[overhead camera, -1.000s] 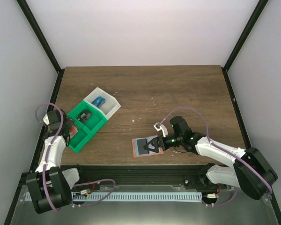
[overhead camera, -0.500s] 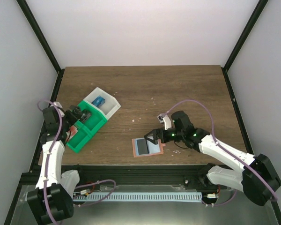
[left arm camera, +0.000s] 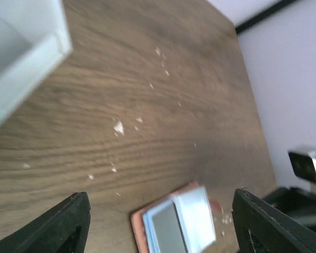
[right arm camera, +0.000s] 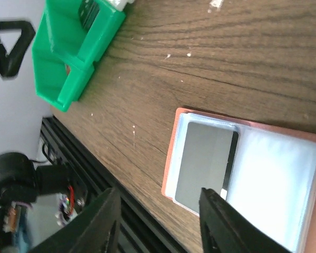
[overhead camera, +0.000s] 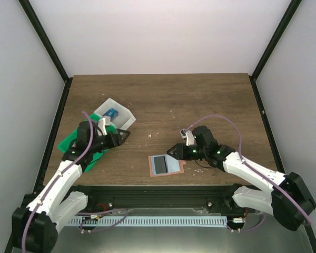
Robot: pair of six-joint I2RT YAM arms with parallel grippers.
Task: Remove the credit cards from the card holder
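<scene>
The card holder (overhead camera: pixel 166 165) lies open near the table's front edge, light blue panels (right arm camera: pixel 276 182) with salmon edging. A dark credit card (right arm camera: pixel 205 163) sits in its left pocket. A blue credit card (overhead camera: pixel 112 113) lies in the white tray (overhead camera: pixel 125 122). My right gripper (overhead camera: pixel 174 152) hovers open just over the holder's far right edge; in the right wrist view its fingers (right arm camera: pixel 104 221) straddle the dark card's near end without touching it. My left gripper (overhead camera: pixel 124 135) is open and empty, left of the holder, which shows between its fingers (left arm camera: pixel 68 221) as the card holder (left arm camera: pixel 176 221).
A green tray (overhead camera: pixel 72 143) lies at the left, partly under my left arm, and shows as the green tray (right arm camera: pixel 68 52) in the right wrist view. The white tray's corner (left arm camera: pixel 26 47) is close to the left gripper. Pale crumbs (overhead camera: pixel 150 136) dot the wood.
My left arm swung right from the green tray towards the table's middle. My right gripper stayed above the holder's far right edge, and its jaws narrowed.
</scene>
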